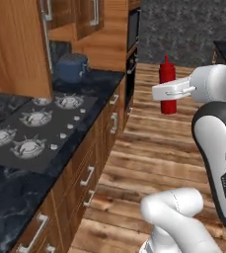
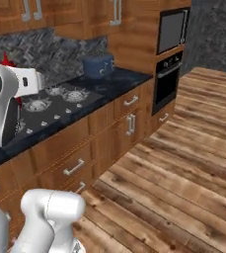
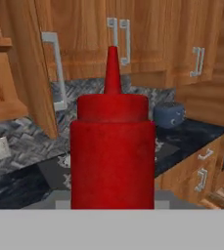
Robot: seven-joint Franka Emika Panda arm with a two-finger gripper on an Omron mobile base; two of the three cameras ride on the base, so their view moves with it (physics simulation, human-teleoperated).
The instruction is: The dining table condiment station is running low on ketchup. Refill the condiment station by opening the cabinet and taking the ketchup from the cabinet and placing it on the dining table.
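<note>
The gripper (image 1: pixel 168 92) is clamped on the ketchup (image 1: pixel 167 85), held upright with its long axis vertical and nozzle up, over the wooden floor (image 1: pixel 154 153) beside the hob counter (image 1: pixel 40 123), so transport to the dining table remains outstanding.

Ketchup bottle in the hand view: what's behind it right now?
Behind the ketchup are the black counter with the gas hob, a blue pot to its right, and wooden wall cabinets above. The bottle covers the middle of the hob.
</note>
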